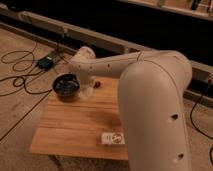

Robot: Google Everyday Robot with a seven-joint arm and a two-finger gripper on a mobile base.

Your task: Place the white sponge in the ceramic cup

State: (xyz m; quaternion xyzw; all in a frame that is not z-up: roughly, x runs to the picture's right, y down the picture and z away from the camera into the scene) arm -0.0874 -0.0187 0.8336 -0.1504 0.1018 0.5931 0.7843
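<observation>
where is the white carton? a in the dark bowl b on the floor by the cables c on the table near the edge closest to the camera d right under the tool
c: the carton lies flat on the table by its near edge, well apart from the bowl at the back left, and the tool hangs just right of that bowl, not over the carton.

Whitish gripper [87, 91] by dk bowl [66, 85]; tan wood table [75, 131].

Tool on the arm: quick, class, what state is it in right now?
Tool: low over the wooden table, just beside the dark bowl; open or closed cannot be told.
</observation>
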